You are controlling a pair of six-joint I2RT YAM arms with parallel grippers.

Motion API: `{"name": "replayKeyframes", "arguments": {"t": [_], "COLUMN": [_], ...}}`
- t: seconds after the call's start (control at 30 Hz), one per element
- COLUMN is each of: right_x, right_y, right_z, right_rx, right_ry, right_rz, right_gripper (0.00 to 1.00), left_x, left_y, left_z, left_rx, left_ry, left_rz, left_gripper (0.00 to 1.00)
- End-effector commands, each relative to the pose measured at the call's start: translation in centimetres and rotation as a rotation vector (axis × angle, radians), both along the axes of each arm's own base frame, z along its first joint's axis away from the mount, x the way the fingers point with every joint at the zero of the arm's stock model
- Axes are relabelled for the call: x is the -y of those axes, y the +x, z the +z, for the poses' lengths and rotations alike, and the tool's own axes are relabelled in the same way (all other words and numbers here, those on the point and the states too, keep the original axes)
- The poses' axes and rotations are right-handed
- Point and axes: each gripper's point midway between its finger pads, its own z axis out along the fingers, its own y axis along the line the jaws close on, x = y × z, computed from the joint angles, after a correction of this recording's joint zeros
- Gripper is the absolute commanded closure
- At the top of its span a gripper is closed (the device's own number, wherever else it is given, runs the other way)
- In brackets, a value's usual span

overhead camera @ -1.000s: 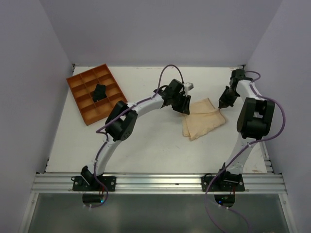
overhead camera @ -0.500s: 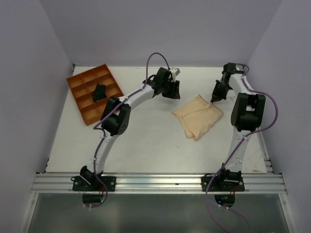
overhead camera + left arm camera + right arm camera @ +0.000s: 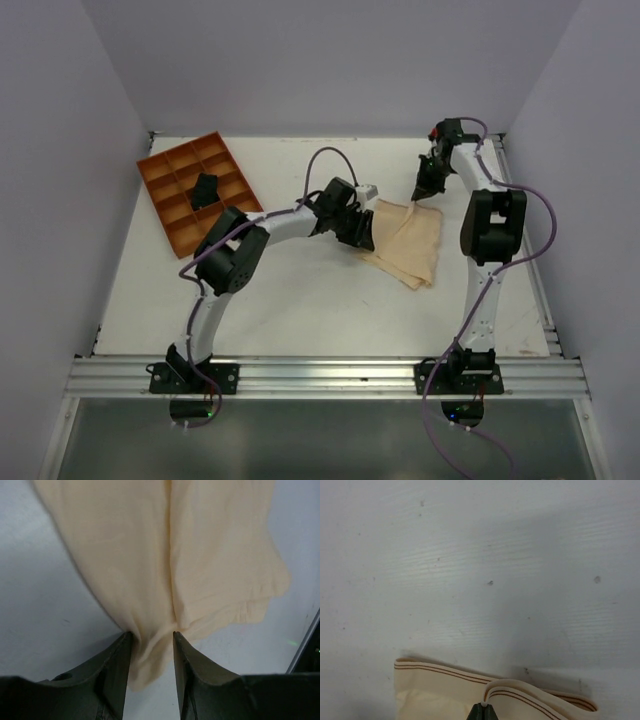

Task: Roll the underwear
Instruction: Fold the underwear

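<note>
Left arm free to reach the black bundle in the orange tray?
Probably yes. Nothing blocks the way to the black bundle, and the left gripper is part open around the underwear's edge, with nothing to release.

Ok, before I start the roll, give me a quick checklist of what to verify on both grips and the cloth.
1. Right gripper shut on the underwear at its striped edge: ok.
2. Left gripper has fabric bunched between its fingers: ok.
3. Number of layers between the left gripper's fingers: cannot tell.
4. Underwear flat and smooth for rolling: not ok, creased and folded over.
5. Orange tray and black bundle apart from the underwear: ok.
</note>
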Motion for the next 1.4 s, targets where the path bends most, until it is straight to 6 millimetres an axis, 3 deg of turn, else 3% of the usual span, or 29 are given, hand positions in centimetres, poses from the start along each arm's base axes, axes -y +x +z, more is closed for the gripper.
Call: {"name": "replayKeyframes", "arguments": {"t": [0.0, 0.03, 0.07, 0.1, 0.23, 0.27, 0.33, 0.4, 0.53, 0.57, 0.67, 0.83, 0.97, 1.13, 1.37], "right_x": [-2.6, -3.5, -4.0, -4.4, -7.5, -7.8, -9.2, -9.6, -10.3, -10.3, -10.6, -10.9, -10.8, -11.5, -11.1], "right_y": [-0.7, -1.2, -1.4, -1.6, -4.1, -4.5, -6.1, -6.9, -8.6, -8.6, -9.2, -11.0, -11.1, -9.4, -7.2], "right_z": [0.9, 0.7, 0.7, 0.7, 0.4, 1.0, 0.5, 1.1, 1.8, 2.2, 3.2, 3.0, 2.4, 2.1, 0.9], "right_rx": [-0.001, -0.005, -0.006, -0.006, -0.041, -0.032, -0.05, -0.039, -0.02, -0.005, 0.013, 0.002, 0.006, 0.036, 0.055], "right_ry": [0.017, 0.017, 0.015, 0.015, -0.002, -0.014, -0.014, -0.031, -0.083, -0.087, -0.092, -0.106, -0.124, -0.137, -0.219], "right_rz": [0.098, 0.131, 0.146, 0.157, 0.259, 0.271, 0.312, 0.322, 0.345, 0.344, 0.361, 0.43, 0.451, 0.449, 0.422], "right_gripper": [1.0, 1.0, 1.0, 1.0, 1.0, 0.99, 0.97, 0.9, 0.65, 0.62, 0.58, 0.57, 0.57, 0.57, 0.6], "left_x": [1.1, 1.2, 1.4, 0.9, -1.5, -2.4, -4.7, -6.9, -9.3, -9.3, -8.4, -6.5, -5.7, -4.4, -3.3], "left_y": [-5.1, -5.9, -6.7, -8.4, -9.0, -8.4, -7.6, -5.5, -1.6, -0.2, 1.3, 1.4, 0.6, 0.1, -0.2], "left_z": [1.9, 2.2, 4.0, 3.3, 5.9, 7.1, 6.8, 6.9, 7.2, 7.7, 8.2, 8.0, 6.8, 6.1, 3.0], "left_rx": [-0.026, -0.02, -0.004, -0.044, 0.006, 0.048, 0.037, 0.023, 0.022, 0.033, 0.003, -0.061, -0.1, -0.13, -0.178], "left_ry": [-0.043, -0.057, -0.092, -0.085, -0.071, -0.052, -0.012, 0.0, -0.019, -0.026, -0.064, -0.154, -0.17, -0.184, -0.138], "left_rz": [-0.073, -0.081, -0.087, -0.087, -0.017, 0.029, 0.102, 0.196, 0.29, 0.31, 0.305, 0.288, 0.271, 0.264, 0.292], "left_gripper": [0.58, 0.58, 0.58, 0.58, 0.57, 0.55, 0.53, 0.53, 0.53, 0.53, 0.53, 0.53, 0.54, 0.54, 0.55]}}
